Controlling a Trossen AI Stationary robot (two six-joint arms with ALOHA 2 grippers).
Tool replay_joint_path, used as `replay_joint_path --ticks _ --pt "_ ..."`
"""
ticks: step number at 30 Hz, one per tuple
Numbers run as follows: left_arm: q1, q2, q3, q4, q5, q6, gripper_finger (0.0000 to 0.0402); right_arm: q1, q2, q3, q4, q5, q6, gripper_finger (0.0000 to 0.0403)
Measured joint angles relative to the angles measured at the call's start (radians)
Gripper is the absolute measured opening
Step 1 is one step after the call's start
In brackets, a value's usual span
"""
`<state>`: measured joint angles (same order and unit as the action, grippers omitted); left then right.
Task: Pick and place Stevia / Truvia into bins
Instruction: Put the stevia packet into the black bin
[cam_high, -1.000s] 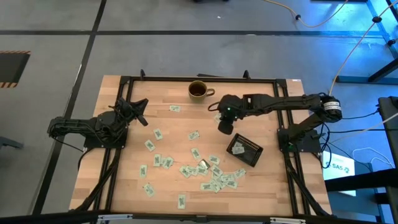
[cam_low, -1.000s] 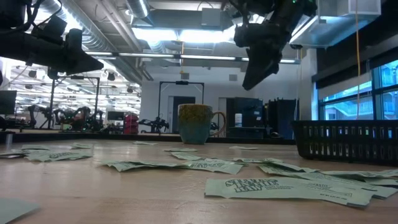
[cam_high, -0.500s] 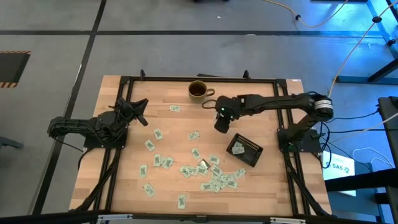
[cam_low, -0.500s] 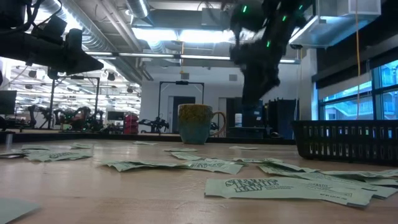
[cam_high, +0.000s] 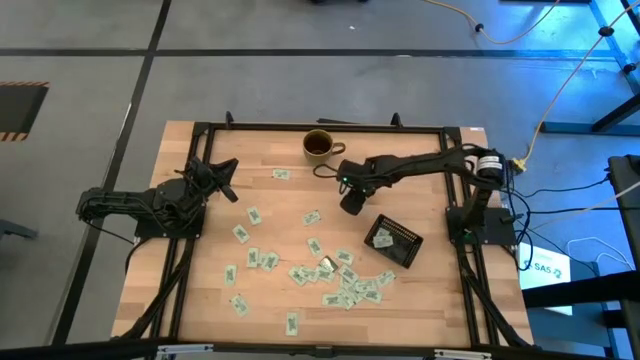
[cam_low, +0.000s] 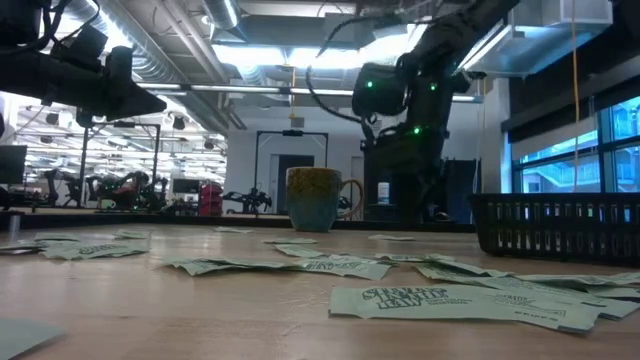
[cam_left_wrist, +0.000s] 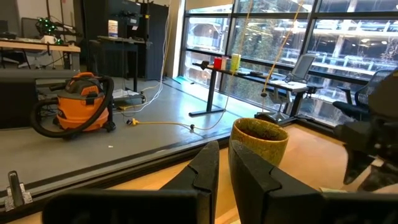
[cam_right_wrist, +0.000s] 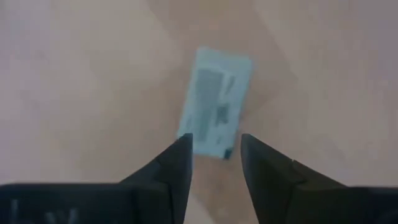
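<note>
Nearby, mug stands behind right gripper.

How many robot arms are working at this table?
2. The left arm waits folded at the table's left edge. The right arm reaches in from the right edge, its right pincer over a sachet.

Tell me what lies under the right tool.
Under the right tool, one pale green sachet lies flat on the bare wooden table, between the open fingers. Its near edge shows between the fingertips.
</note>
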<state>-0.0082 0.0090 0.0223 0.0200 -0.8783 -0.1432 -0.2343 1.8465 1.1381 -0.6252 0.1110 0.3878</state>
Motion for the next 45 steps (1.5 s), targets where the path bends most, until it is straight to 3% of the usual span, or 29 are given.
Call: replay_joint_path --ticks 11,17,23,30,38,45 --pt "0.0 0.0 0.0 0.0 -0.001 0.0 0.0033 -0.002 0.06 0.006 -0.008 -0.019 -0.003 0.0114" --pt "0.0 0.0 0.0 0.0 -0.003 0.0 0.0033 -0.002 0.068 0.005 -0.017 -0.023 -0.008 0.0072" --pt "0.0 0.0 0.0 0.0 -0.003 0.0 0.0033 -0.002 0.051 0.016 -0.05 -0.021 -0.111 0.002" --pt "0.0 0.0 0.0 0.0 -0.003 0.0 0.0033 0.005 -0.106 0.094 -0.204 -0.041 -0.262 0.0009" --pt "0.0 0.0 0.0 0.0 -0.002 0.0 0.0033 0.128 -0.313 0.121 -0.445 -0.117 -0.612 0.0006" --pt "0.0 0.0 0.0 0.0 -0.001 0.0 0.0033 0.27 -0.344 0.064 -0.508 -0.112 -0.51 0.0004"
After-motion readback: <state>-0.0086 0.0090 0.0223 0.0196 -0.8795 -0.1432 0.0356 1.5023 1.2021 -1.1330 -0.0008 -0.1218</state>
